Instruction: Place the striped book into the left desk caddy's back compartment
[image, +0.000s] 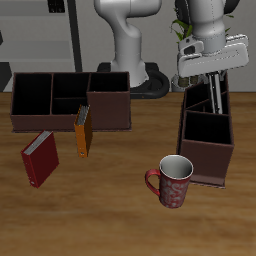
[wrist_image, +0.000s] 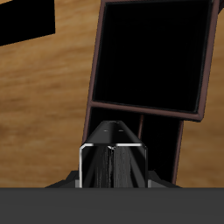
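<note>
Pincer (image: 216, 92) closed on the striped book (image: 218, 97), held edge-down directly above the back compartment (image: 207, 96) of the left desk caddy (image: 207, 148), aligned so the thin book can slide between the slanted walls.

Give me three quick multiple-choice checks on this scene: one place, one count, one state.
1. The mug stands:
A. by the left desk caddy
B. inside the wide organiser
C. behind the robot

2. Books on the tabletop:
A. one
B. two
C. three

3. The striped book is:
A. flat on the table
B. held over the left desk caddy
C. in the mug

Answers: 1 A, it is just off the caddy's front corner. 2 B, the red book and orange book. 3 B, the gripper has its jaws shut on it.
</note>
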